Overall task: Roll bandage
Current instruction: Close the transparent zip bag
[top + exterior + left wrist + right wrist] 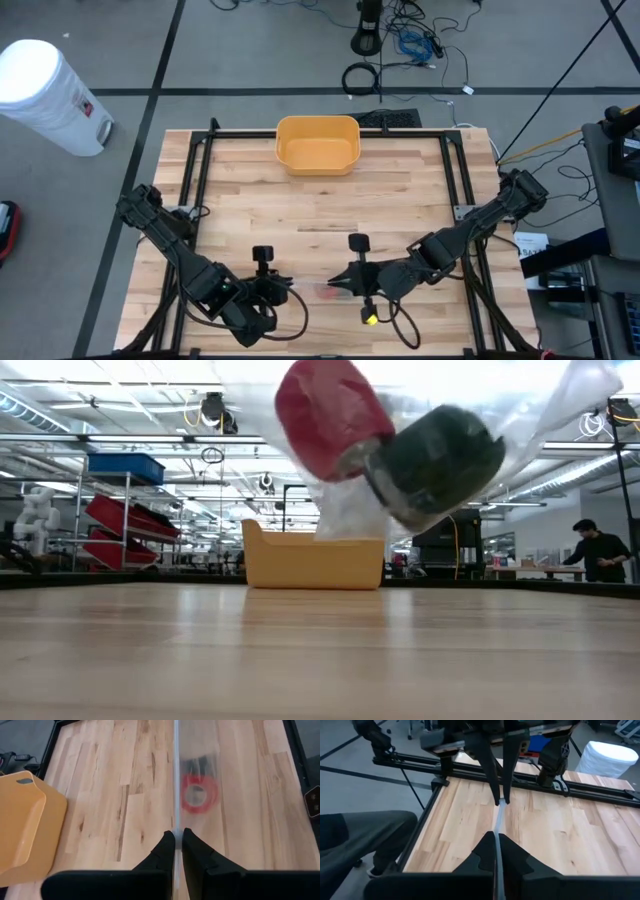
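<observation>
Both hands [312,290] pinching bag [176,795] edges; table [400,190] mid bare

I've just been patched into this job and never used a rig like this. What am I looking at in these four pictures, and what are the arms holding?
Two dark robot arms work over a wooden table. One picture looks straight down, one looks level across the tabletop, and one comes from each wrist. The left pincer and the right pincer are both shut on opposite edges of a clear plastic bag, stretched between them above the wood. Inside it sits a red bandage roll. A yellow bin stands at the far edge.
</observation>
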Motion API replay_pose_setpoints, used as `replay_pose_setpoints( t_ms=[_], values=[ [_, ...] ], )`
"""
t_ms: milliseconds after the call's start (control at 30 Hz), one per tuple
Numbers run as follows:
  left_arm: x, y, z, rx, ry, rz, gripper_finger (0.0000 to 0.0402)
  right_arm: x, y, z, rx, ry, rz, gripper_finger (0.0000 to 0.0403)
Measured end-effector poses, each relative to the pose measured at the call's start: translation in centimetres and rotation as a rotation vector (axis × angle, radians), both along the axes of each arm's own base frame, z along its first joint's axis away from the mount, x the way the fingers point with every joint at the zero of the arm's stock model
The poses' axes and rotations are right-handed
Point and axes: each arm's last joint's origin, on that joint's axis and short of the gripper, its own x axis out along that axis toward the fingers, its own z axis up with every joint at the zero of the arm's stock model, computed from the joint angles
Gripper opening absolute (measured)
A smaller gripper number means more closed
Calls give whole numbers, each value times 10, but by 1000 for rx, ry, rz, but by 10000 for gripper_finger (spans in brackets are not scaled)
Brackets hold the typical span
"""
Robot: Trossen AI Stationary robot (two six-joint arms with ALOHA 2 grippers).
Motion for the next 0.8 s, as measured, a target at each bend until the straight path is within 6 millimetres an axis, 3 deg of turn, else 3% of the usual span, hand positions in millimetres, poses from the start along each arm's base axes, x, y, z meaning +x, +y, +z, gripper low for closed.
replay_pose_setpoints(
  t_ms=[267,633,800],
  values=[
    [-2,1,-1,-1,12,15,22,-13,0,10,8,-3,17,0],
    [-3,-1,-1,-2,17,9,24,-14,0,9,17,21,14,0],
    [-6,-6,-1,-13,6,-8,72,-15,0,9,18,20,16,0]
  ],
)
